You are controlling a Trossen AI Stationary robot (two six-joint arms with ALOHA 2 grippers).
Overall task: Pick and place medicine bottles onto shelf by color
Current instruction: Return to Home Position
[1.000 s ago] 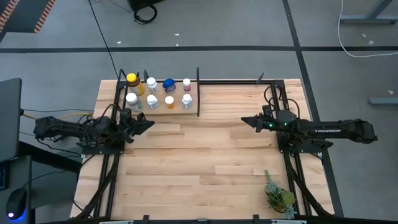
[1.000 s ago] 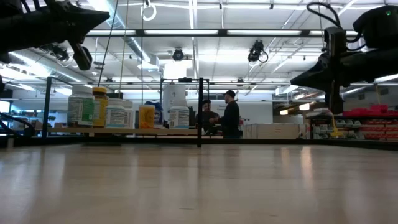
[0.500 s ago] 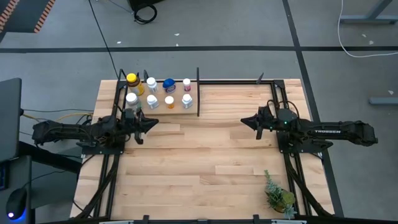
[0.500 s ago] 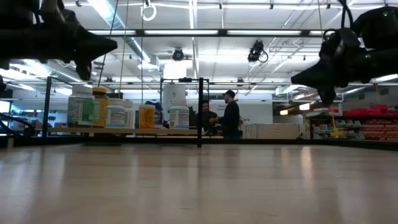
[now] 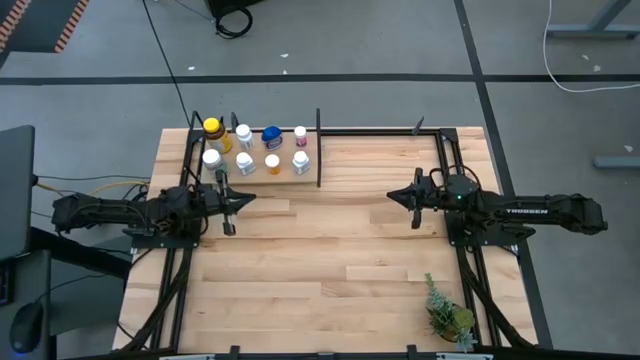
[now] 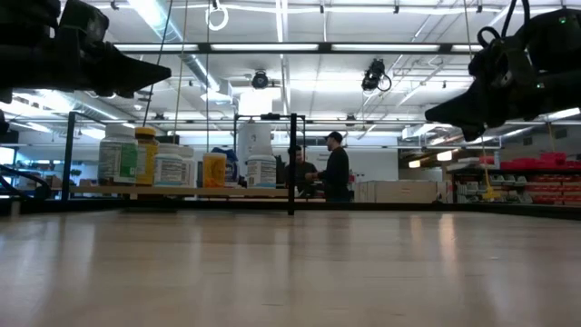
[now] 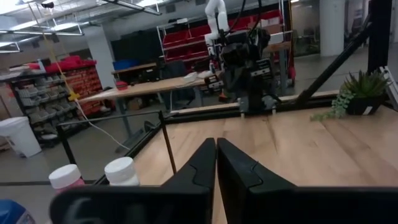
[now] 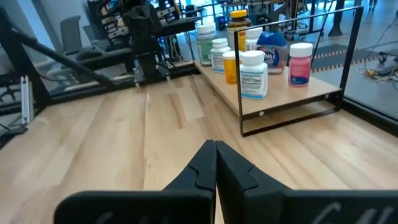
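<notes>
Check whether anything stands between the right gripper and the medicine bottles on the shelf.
Only the black end frame of the shelf: its thin post and rail stand in front of the medicine bottles, on the side facing the shut right gripper. Nothing else shows on the tabletop between them.

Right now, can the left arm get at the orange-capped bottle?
Probably yes, though the orange-capped bottle stands in the shelf's back row, with a white-capped bottle between it and the shut left tool.
</notes>
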